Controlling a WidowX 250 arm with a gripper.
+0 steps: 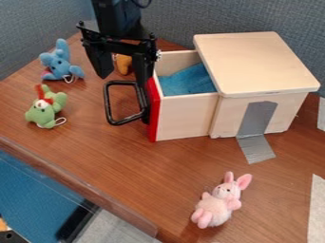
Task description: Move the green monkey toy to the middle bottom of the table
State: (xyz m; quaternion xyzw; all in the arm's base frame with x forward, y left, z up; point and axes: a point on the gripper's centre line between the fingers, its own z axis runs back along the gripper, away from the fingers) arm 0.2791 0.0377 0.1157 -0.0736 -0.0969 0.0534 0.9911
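Wood tbl (95, 144): grn toy (43, 113) lower-left of end effector (124, 79)

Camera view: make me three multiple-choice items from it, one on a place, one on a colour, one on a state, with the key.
1. Where is the green toy on the table?
A. Right side
B. Left side
C. Bottom middle

2. What colour is the drawer front?
A. Red
B. Green
C. Yellow

3. How does the drawer stand?
A. Shut
B. Upside down
C. Pulled out

1: B, it lies at the left, nearer the camera than the blue toy.
2: A, the panel behind the black handle is red.
3: C, its side juts from the box and blue cloth shows inside.
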